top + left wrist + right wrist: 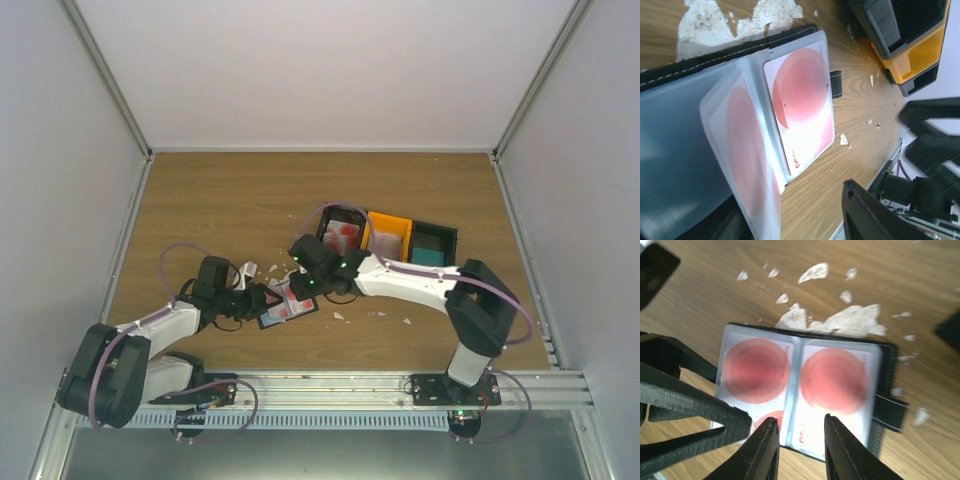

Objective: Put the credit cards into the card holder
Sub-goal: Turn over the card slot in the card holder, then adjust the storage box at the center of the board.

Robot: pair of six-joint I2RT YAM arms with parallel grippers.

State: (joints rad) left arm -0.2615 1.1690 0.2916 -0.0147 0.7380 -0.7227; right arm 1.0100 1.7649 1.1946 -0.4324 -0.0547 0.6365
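Red-and-white credit cards (pixel 832 380) sit in the clear sleeves of the black card holder (pixel 888 370), which lies open on the wooden table (pixel 715 295) — their red lettering is too blurred to read. The right gripper (pixel 801 422) hovers over its near edge, narrowly parted; how wide the left gripper (pixel 260 298) stands I cannot tell.

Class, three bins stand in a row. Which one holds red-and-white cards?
The black bin at the left end; the orange middle bin holds pale cards, the right black bin teal cards.
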